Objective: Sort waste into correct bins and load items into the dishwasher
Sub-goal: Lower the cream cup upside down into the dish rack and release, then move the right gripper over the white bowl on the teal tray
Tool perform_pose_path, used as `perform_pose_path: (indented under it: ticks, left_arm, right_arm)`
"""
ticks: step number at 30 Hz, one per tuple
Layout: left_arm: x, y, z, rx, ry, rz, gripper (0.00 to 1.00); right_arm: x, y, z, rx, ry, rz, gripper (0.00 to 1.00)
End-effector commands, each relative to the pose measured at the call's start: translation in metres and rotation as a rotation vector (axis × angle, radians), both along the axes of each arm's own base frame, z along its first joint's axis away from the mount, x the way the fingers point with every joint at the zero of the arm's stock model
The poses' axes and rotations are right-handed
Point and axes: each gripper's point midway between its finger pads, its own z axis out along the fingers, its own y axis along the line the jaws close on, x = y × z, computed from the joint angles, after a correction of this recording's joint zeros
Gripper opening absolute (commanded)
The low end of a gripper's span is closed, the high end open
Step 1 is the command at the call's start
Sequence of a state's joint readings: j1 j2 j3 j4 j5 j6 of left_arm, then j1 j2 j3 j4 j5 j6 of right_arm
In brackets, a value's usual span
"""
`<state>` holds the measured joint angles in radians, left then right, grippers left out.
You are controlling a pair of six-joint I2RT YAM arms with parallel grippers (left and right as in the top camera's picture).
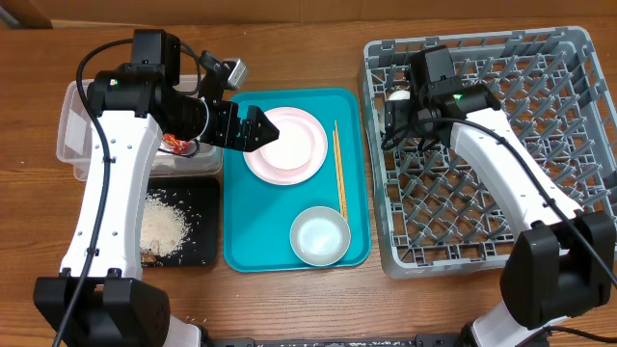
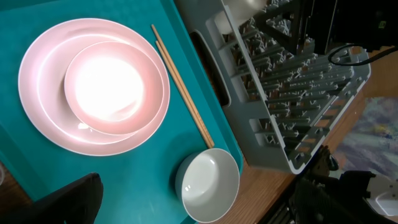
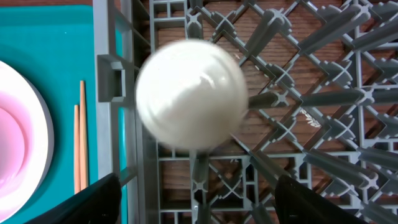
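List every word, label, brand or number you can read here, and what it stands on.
None readable.
The red snack wrapper may carry print, but it is too small and mostly hidden.
The teal tray, grey dish rack and pink plate show no lettering.

The cup (image 3: 189, 93) is blurred in my right wrist view. From overhead, my right arm (image 1: 492, 145) hides most of it. My left arm (image 1: 120, 159) covers part of the tub (image 1: 67, 135) and the wrapper (image 1: 176, 145).

Plate (image 1: 284, 145), bowl (image 1: 320, 235), chopsticks (image 1: 339, 169) on tray (image 1: 251, 222); tub (image 1: 72, 130) left of it, rack (image 1: 540, 77) right.
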<state>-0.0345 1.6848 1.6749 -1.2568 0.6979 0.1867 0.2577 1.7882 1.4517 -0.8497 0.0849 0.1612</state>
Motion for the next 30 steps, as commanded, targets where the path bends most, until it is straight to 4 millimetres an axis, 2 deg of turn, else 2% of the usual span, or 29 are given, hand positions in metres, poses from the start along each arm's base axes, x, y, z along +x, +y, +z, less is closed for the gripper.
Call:
perform_pose_path:
  ticks: [1,6,15,18,24,30]
  left_arm:
    - [0.002,0.001,0.007,0.004,-0.03,-0.003,1.0]
    - [0.002,0.001,0.007,0.004,-0.03,-0.003,1.0]
    - [0.002,0.001,0.007,0.004,-0.03,-0.003,1.0]
    - [0.002,0.001,0.007,0.004,-0.03,-0.003,1.0]
    - [0.002,0.001,0.007,0.004,-0.03,-0.003,1.0]
    - [0.002,0.001,0.007,0.004,-0.03,-0.003,1.0]
  right_arm:
    - [0.009,0.003,0.014,0.018,-0.037,-0.016,0.83]
    - [0.005,0.011,0.036,0.068,-0.039,0.004,0.82]
    - [-0.033,0.05,0.074,0.301,0.032,0.129,0.76]
    - [-0.049,0.065,0.073,0.362,0.092,0.171,0.76]
    - [-0.072,0.08,0.057,0.34,0.181,0.208,0.77]
    - [-0.089,0.104,0.054,0.329,0.209,0.277,0.76]
